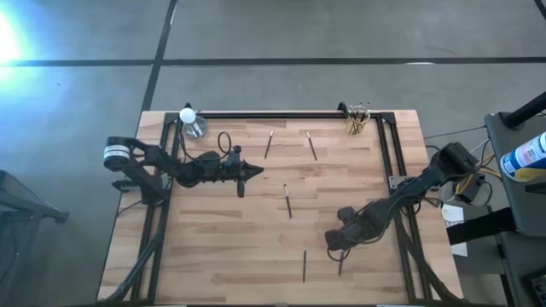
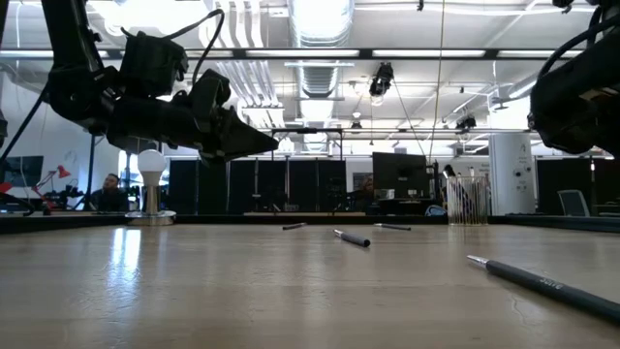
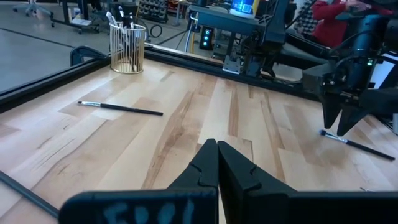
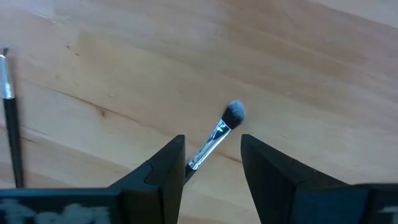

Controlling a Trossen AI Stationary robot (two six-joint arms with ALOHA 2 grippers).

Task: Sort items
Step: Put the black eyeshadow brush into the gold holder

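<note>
From above, the wooden table (image 1: 213, 256) carries several thin brushes lying loose: one (image 1: 269, 144) and another (image 1: 312, 146) toward the far edge, one (image 1: 287, 201) near the middle, and two (image 1: 304, 264) at the near side. A wire holder (image 1: 357, 120) with more brushes stands at the far right corner, and a white bulb on a clear stand (image 1: 191, 122) at the far left. The left gripper (image 1: 256, 170) hovers left of centre with its fingers pressed together, holding nothing. The right gripper (image 1: 337, 243) is low over the near right part of the table, just above a brush (image 1: 341, 266).

At table height, the left gripper (image 2: 266, 145) hangs above the surface; a brush (image 2: 352, 237) lies mid-table and another (image 2: 542, 281) closer on the right.

The left wrist camera shows its closed fingers (image 3: 205, 165), a long brush (image 3: 121, 108) near the wire holder (image 3: 127, 48), and the right gripper (image 3: 339, 121) poised over a brush (image 3: 357, 144).

The right wrist camera shows its fingers (image 4: 168, 165) spread apart on either side of a grey-tipped brush (image 4: 219, 134) lying on the wood, not clamping it; another brush (image 4: 10, 137) lies beside.
</note>
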